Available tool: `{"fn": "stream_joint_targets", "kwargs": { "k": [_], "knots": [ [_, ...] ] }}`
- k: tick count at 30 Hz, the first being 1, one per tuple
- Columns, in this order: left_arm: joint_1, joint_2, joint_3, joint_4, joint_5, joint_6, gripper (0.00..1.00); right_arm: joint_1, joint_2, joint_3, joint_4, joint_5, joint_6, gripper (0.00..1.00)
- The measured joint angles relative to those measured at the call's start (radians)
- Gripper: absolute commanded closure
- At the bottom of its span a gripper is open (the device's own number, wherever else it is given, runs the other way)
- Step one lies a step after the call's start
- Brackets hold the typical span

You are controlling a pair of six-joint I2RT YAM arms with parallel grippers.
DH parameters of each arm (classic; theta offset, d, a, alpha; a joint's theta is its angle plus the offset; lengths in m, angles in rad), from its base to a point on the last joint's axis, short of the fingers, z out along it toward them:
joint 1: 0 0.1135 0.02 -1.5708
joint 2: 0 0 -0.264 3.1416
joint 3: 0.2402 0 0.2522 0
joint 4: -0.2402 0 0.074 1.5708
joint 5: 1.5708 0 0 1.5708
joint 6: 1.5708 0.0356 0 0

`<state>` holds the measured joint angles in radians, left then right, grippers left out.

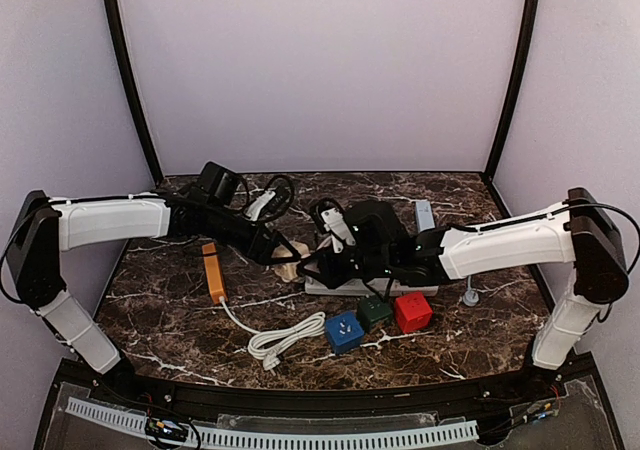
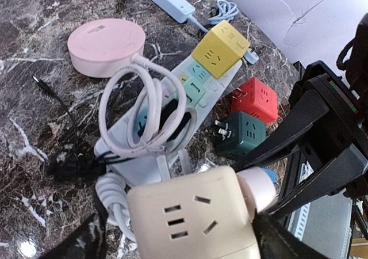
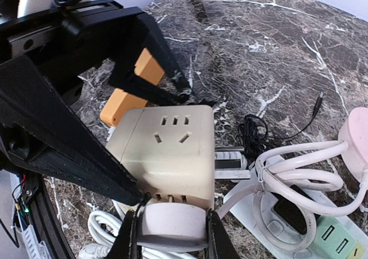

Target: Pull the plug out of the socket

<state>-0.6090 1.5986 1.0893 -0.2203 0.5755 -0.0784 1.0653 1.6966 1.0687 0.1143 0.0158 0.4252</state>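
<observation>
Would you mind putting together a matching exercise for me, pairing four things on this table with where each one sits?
Things:
1. yellow cube
2. pink disc
3. white round plug
4. dark green cube

Places:
A. lying on the marble table next to the red cube
B. pinched in the right gripper, against the cream socket cube
C. standing on the white power strip
D. flat on the marble, with a white cable leaving its side

Pairs: 1-C, 2-D, 3-B, 4-A
</observation>
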Motion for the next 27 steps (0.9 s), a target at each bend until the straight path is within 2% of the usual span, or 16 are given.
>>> {"fn": "stream_joint_targets", "kwargs": {
  "k": [10, 19, 27],
  "knots": [
    [0.027, -0.047, -0.046, 0.045, 0.107, 0.031, 0.01, 0.009, -0.023, 0.001, -0.006, -0.05, 0.001, 1.0],
    [0.042, -0.08, -0.086, 0.127, 0.197, 0.026, 0.01, 0.009, -0.023, 0.001, -0.009, -0.062, 0.002, 1.0],
    [0.037, -0.095, -0.087, 0.1, 0.167, 0.04, 0.03, 0.01, -0.023, 0.002, -0.011, -0.033, 0.003, 1.0]
  ]
}}
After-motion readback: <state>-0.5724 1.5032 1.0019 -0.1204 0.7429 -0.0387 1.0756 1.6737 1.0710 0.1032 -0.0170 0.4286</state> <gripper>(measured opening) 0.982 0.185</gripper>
